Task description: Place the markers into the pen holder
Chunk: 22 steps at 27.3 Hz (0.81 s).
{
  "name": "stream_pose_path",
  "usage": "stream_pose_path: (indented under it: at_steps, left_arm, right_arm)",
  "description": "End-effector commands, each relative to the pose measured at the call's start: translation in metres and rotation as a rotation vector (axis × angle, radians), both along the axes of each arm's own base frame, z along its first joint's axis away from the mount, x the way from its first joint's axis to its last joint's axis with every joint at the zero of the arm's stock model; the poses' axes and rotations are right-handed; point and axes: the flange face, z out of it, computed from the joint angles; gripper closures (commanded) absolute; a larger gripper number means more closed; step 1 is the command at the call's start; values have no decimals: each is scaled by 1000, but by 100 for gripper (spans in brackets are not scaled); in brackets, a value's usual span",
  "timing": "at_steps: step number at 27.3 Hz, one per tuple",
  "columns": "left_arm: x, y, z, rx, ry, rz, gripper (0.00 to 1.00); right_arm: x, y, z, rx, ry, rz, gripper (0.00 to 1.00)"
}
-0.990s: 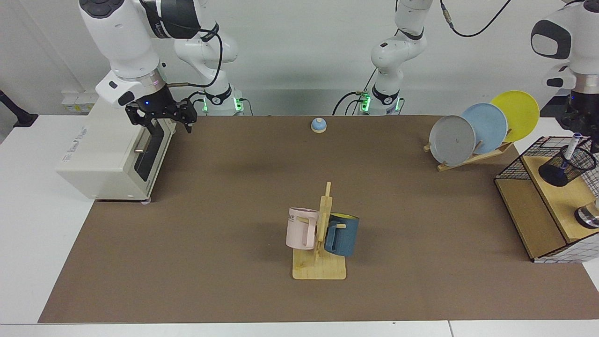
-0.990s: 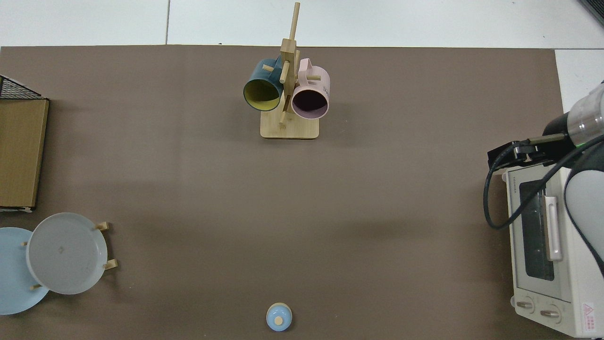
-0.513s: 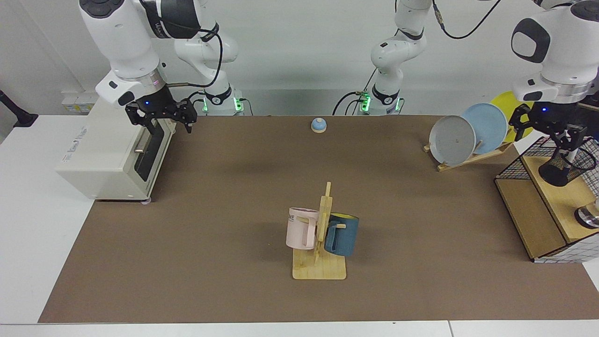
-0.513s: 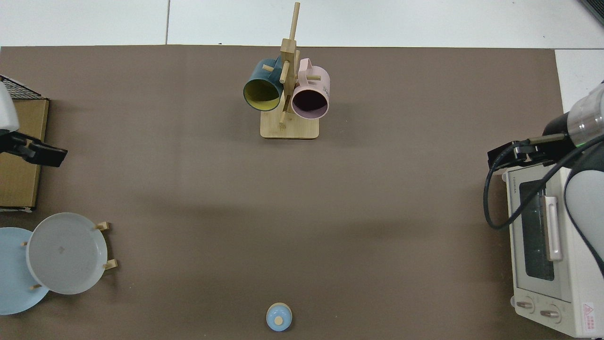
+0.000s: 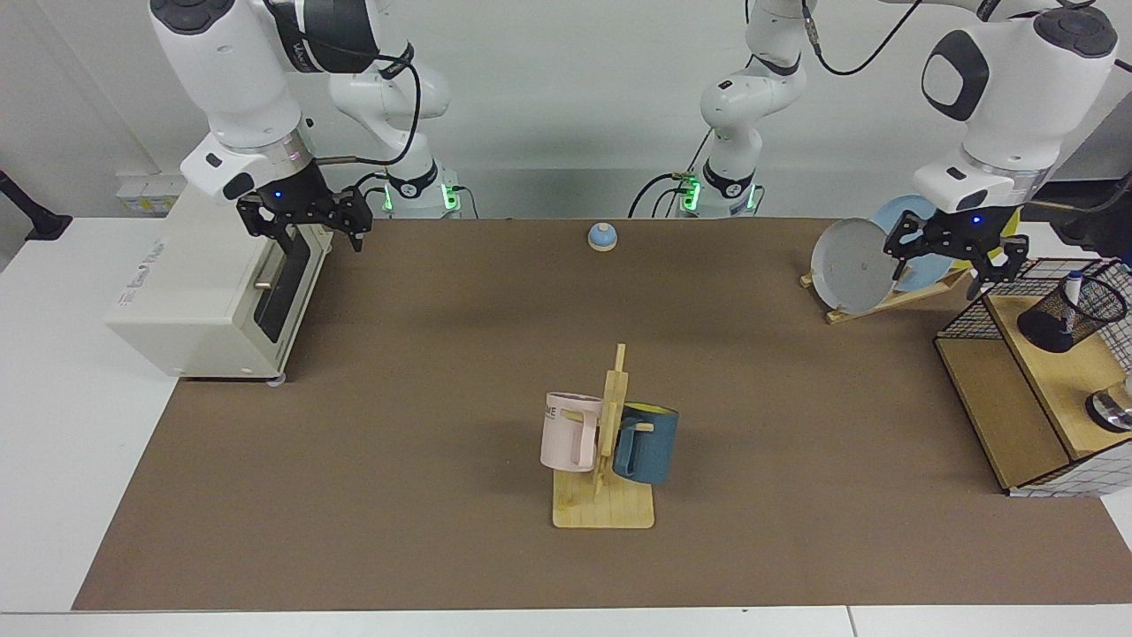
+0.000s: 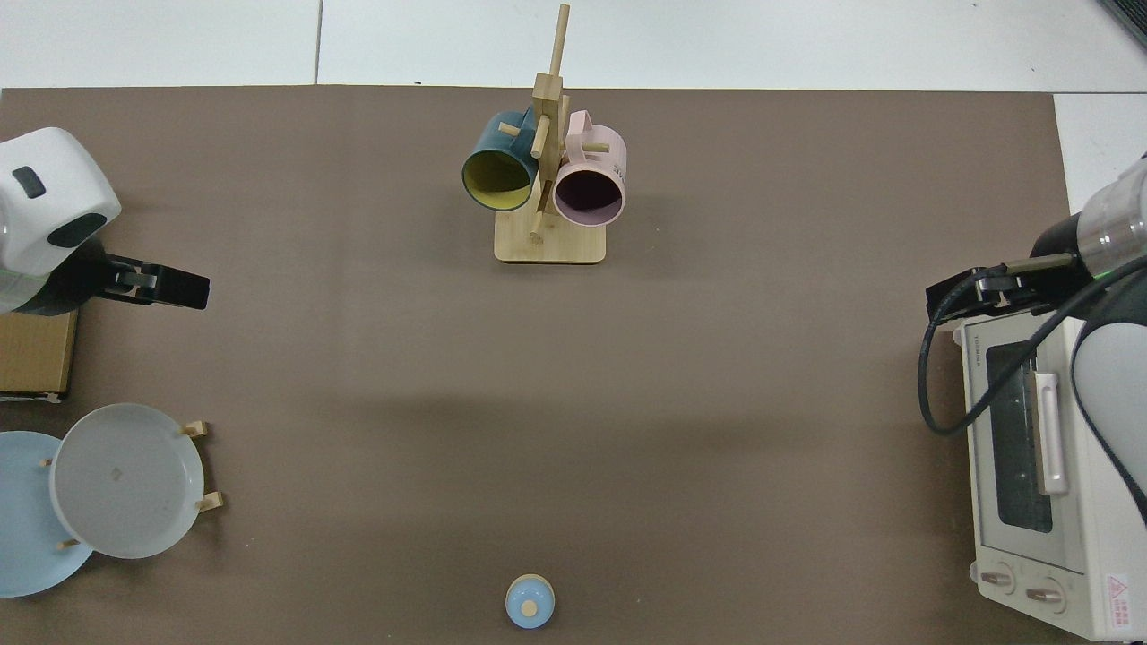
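Facing view: looks from across the brown mat [image 5: 424, 442] toward both arm bases, wide and angled down. Top view: straight down, turned half round — mug rack [image 6: 548, 152] upper centre there, lower centre in facing — toaster oven [image 6: 1030, 466] also shared.

the left gripper [image 5: 957, 259] has moved away from the pen holder [image 5: 1072, 315] and swung inward before the plate rack, jaws apart and seemingly empty. the marker [image 5: 1072, 290] it left now stands lower inside the mesh cup.
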Motion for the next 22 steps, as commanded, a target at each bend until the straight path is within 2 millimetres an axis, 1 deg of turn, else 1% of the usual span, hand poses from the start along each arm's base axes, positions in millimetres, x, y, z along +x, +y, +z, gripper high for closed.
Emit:
stream_pose_path:
  at_steps: [1,12,16,20,22]
  left_arm:
    - [-6,2,9,-18,15,27,0]
    - [-9,-6,14,-38,9,59,0]
    - [-11,-14,15,-43,9,64,0]
    - [-14,-37,15,-40,14,27,0]
    - [-15,-38,16,-41,12,30,0]
  right_arm:
    - [-6,-3,2,6,7,19,0]
    - [-6,-3,2,6,5,19,0]
    - [-6,-3,2,6,7,19,0]
    - [-6,-3,2,6,7,19,0]
    - [-6,-3,2,6,7,19,0]
